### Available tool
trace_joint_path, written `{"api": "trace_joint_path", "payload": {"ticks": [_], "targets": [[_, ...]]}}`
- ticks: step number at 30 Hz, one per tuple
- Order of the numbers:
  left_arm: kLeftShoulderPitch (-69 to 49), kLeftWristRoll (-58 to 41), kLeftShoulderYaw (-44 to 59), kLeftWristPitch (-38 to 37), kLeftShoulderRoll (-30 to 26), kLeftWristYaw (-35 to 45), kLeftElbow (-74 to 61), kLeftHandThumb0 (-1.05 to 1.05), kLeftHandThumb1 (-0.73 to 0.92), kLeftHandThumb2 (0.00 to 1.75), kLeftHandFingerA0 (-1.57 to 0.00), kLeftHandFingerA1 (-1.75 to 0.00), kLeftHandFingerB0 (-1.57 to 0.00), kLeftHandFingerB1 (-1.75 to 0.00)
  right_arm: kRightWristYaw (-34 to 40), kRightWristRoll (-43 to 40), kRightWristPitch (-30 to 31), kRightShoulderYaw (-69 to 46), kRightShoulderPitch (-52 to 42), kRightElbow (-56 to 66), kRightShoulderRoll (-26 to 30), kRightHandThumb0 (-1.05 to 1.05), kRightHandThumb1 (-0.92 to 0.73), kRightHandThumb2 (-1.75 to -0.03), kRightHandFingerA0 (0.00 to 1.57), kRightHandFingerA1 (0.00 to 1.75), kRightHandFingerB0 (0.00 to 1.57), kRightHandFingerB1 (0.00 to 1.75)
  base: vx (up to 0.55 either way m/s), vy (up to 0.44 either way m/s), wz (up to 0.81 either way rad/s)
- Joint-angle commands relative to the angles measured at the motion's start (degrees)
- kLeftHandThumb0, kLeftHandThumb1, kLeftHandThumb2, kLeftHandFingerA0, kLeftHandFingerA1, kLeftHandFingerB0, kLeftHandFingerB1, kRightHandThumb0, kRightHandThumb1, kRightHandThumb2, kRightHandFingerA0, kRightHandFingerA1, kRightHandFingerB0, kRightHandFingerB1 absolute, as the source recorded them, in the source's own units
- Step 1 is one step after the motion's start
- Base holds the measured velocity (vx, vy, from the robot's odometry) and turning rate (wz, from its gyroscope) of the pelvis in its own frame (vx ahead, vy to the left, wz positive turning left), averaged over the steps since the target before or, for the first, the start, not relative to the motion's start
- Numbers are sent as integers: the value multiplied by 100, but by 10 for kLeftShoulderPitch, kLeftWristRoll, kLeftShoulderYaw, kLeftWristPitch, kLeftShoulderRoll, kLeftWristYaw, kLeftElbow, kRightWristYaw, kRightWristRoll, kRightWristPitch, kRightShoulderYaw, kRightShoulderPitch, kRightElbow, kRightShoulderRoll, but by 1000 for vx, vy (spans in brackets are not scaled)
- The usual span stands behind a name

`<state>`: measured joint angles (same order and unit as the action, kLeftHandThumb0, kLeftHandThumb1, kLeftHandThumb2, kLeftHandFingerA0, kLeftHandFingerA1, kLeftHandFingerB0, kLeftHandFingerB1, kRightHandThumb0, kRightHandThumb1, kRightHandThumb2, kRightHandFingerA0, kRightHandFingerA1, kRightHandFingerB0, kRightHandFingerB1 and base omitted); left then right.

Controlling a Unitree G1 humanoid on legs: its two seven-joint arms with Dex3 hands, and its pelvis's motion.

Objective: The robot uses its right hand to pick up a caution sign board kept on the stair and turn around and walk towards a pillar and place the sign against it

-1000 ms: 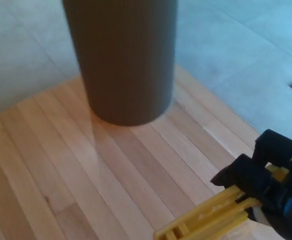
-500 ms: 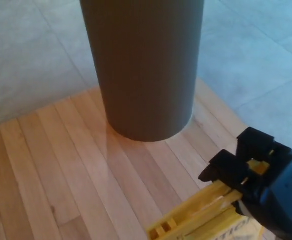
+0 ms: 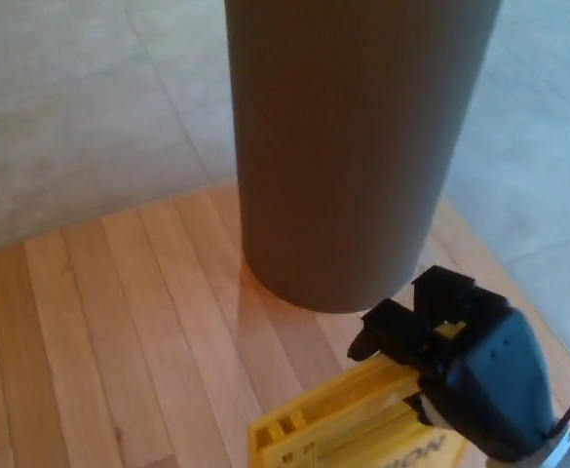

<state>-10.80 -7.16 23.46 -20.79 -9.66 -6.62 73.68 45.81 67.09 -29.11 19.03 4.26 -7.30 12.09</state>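
Pillar (image 3: 353, 156) nearer, wood floor (image 3: 99, 322), grey tiles (image 3: 80, 107)

I have one view only, from the head camera, tilted steeply down at the floor ahead. It sits close to the brown pillar (image 3: 348, 146), which fills the upper middle and is cut off by the top edge. Wooden floorboards (image 3: 99, 331) run below, grey tiles (image 3: 80, 107) beyond, and my right hand (image 3: 455, 366) enters at the lower right corner.
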Motion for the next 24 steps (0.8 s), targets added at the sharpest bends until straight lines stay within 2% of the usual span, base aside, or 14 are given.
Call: {"api": "trace_joint_path", "payload": {"ticks": [1,2,6,7,10,11,12,13,14,16,17,19,20,24], "targets": [[-3,-2,-2,-27,-2,-1,-4,-12,58,73,-138,-123,-104,-112,27,-12,37,8,34,-38,-3,-6,-43,-120,93,172,76,132,241,-262,-38],[0,-7,2,-30,0,4,-4,-8,55,80,-134,-124,-108,-113,31,-10,44,12,41,-62,-4,-9,-44,-112,111,161,88,126,205,-277,70],[5,-12,9,-34,3,12,-3,-8,55,80,-134,-124,-108,-113,45,-11,56,26,56,-106,-3,-9,-44,-112,111,161,88,126,164,-226,23],[7,-13,10,-35,3,12,-5,3,47,105,-136,-125,-112,-111,46,-11,59,29,59,-125,-1,-10,-51,-114,95,171,77,139,132,-200,1],[10,-13,11,-37,3,13,-8,3,47,107,-135,-125,-109,-109,52,-17,62,43,68,-177,4,-6,-49,-115,98,171,78,146,241,-39,-4],[10,-13,11,-38,3,14,-8,0,46,107,-138,-126,-111,-109,50,-21,62,46,69,-189,6,-12,-52,-116,124,138,86,115,222,100,-14],[10,-14,12,-40,3,16,-8,0,46,107,-138,-126,-111,-109,49,-23,62,49,70,-199,8,-12,-52,-116,124,138,86,115,222,163,-16],[10,-15,12,-41,4,21,-9,3,45,107,-137,-126,-109,-109,59,-21,64,53,73,-218,8,-7,-49,-117,98,167,80,144,204,160,-14],[9,-13,11,-45,4,23,-10,4,44,107,-138,-125,-111,-109,61,-23,65,57,75,-233,7,-7,-50,-117,97,171,74,150,240,216,-19],[10,-11,9,-49,4,22,-8,4,44,108,-139,-124,-112,-110,62,-25,71,63,79,-249,8,-6,-54,-117,100,174,72,152,265,303,24],[11,-10,9,-49,4,21,-8,-2,51,96,-138,-120,-108,-111,64,-24,75,67,82,-257,7,-9,-52,-112,95,175,75,153,279,358,-21],[12,-11,9,-49,4,26,-8,-1,46,104,-133,-123,-109,-109,62,-23,86,73,89,-274,3,-10,-52,-112,95,175,74,153,272,303,-13],[13,-18,14,-51,5,33,-8,2,44,104,-136,-123,-112,-111,55,-30,87,76,94,-284,-2,-5,-53,-115,98,175,71,152,251,288,9],[15,-9,9,-51,4,26,-7,0,48,102,-134,-123,-110,-111,48,-34,97,84,107,-307,-12,-8,-54,-111,98,172,74,149,149,75,5]]}}
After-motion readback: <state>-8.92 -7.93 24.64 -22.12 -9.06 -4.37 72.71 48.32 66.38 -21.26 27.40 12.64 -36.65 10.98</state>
